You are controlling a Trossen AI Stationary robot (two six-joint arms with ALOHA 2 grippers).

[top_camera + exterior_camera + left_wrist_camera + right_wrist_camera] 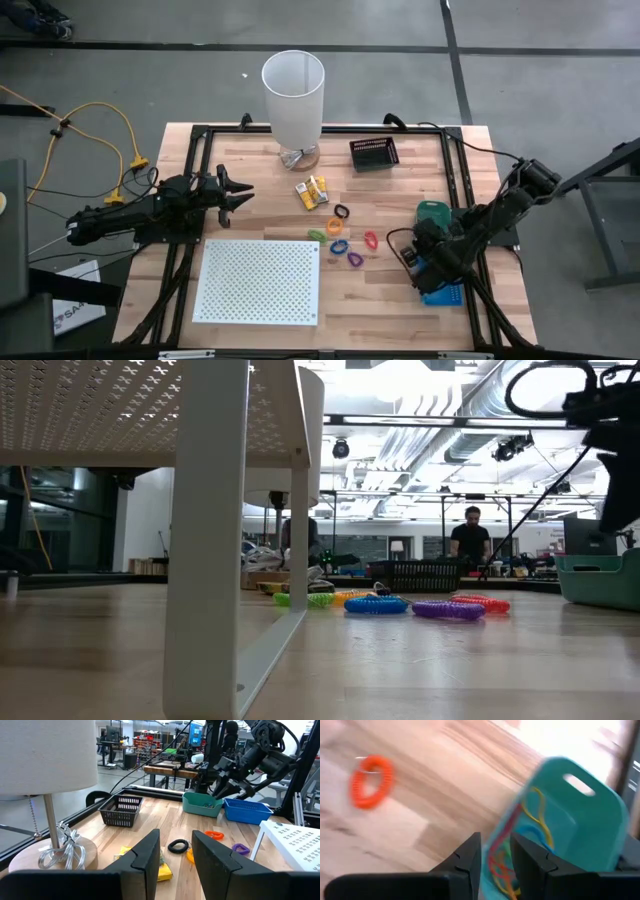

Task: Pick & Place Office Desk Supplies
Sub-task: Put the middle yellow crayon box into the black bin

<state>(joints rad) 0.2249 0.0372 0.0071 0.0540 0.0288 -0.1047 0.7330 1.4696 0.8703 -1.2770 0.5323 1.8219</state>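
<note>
Several coloured loops lie flat mid-table: green [317,234], blue [338,246], purple [354,259], red-orange [370,240] and black [341,212]. Yellow-orange packets [312,192] lie by the lamp's base. Thin rubber bands [510,855] lie inside a teal bin [432,212]. My right gripper [415,243] hangs tilted downward over the bin's near rim [496,855], open, with nothing between its fingers. My left gripper [245,190] waits level at the table's left, open and empty [176,855], pointing at the packets.
A tall white lamp [293,95] stands at the far middle, with a black basket [374,153] to its right. A blue bin [440,293] sits near the right front corner. A white perforated board [258,280] on legs covers the near left.
</note>
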